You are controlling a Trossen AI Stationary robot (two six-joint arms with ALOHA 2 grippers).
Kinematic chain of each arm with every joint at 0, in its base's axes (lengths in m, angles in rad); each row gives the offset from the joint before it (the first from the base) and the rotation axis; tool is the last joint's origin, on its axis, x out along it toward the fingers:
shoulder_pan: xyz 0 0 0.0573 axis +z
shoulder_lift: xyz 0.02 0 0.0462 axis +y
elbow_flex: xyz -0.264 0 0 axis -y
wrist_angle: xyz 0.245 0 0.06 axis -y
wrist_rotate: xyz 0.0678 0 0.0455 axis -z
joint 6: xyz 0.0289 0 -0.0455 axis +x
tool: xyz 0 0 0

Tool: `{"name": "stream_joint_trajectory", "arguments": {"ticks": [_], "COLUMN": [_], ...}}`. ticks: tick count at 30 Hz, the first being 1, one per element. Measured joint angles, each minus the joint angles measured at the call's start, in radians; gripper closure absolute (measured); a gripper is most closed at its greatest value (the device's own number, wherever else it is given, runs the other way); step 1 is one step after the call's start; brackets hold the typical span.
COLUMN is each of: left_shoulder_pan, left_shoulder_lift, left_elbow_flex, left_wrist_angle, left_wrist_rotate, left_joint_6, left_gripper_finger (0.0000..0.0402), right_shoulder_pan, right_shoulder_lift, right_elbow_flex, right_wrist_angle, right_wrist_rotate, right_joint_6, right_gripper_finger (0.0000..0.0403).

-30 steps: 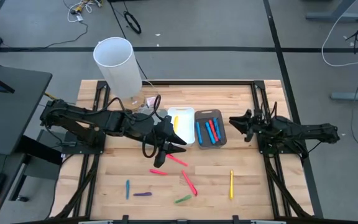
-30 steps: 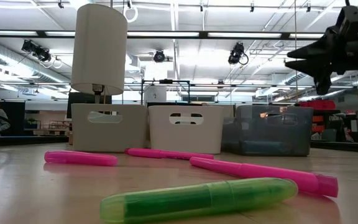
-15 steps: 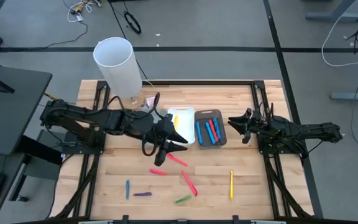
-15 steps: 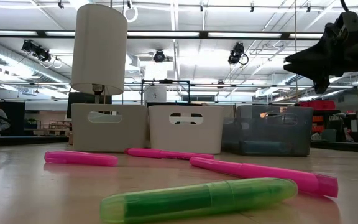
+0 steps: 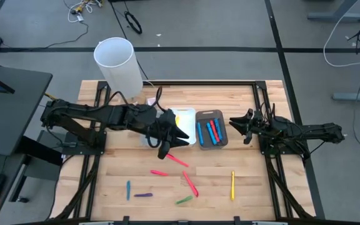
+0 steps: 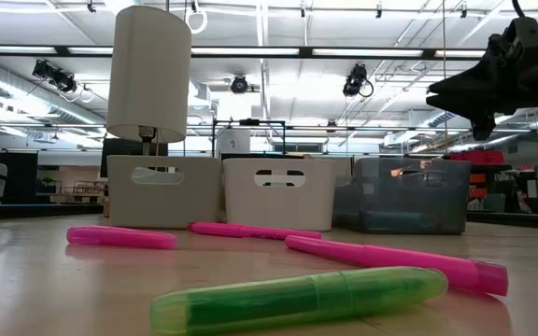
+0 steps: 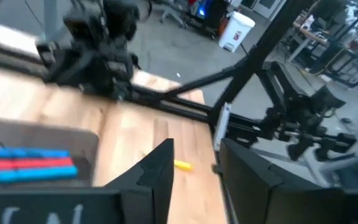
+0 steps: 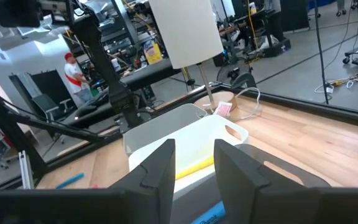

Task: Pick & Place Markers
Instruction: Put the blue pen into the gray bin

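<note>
Standing at the far left of the wooden slatted table is a tall white cylinder, smooth and matte, open at the top.

Left arm: dark, jointed, reaching in from the left edge. Left gripper hovers over the table's middle, just beside the white bin; its two flat dark fingers stand slightly apart with nothing between them.

Bins, in a row at the table's back middle: a beige bin largely hidden under the left arm from above; the white bin, a rounded rectangle of glossy plastic with slot handles, with one yellow stick inside; a translucent grey bin holding blue and red markers side by side.

Loose markers on the boards, short thin sticks of smooth plastic: blue marker near the front left; purple marker just beside it; three pink markers lying at slants in the middle; green marker, translucent and round-ended, nearest the front edge; yellow marker alone toward the right.

Right arm: dark, stretched in from the right edge. Right gripper is raised just beside the grey bin, its fingers a small way apart and holding nothing.
</note>
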Motion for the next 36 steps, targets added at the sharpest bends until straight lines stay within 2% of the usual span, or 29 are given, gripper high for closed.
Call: {"name": "stream_joint_trajectory", "arguments": {"ticks": [6,10,13,22,29,36], "left_shoulder_pan": [-0.007,-0.022,-0.045,-0.17,-0.288,-0.359], "left_shoulder_lift": [0.0,0.0,0.0,0.0,0.0,0.0], "left_elbow_flex": [0.0,0.0,0.0,0.0,0.0,0.0], "left_wrist_angle": [-0.032,-0.056,-0.121,-0.377,-0.465,-0.65], "left_wrist_rotate": [0.057,0.123,0.135,0.076,0.04,-0.034], "left_joint_6": [-0.154,-0.378,-0.515,-0.847,-1.093,-1.244], "left_gripper_finger": [0.0176,0.0144,0.0141,0.0157,0.0158,0.0159], "right_shoulder_pan": [0.0,0.0,0.0,0.0,0.0,0.0], "right_shoulder_lift": [0.0,0.0,0.0,0.001,0.001,0.001], "right_elbow_flex": [0.0,0.0,0.0,0.0,0.0,0.0], "right_wrist_angle": [0.0,0.0,0.0,0.0,0.0,0.0], "right_wrist_rotate": [0.0,0.0,0.0,0.0,0.0,0.0], "right_joint_6": [0.0,0.0,0.0,0.0,0.0,0.0], "right_gripper_finger": [0.0292,0.0292,0.0292,0.0292,0.0292,0.0292]}}
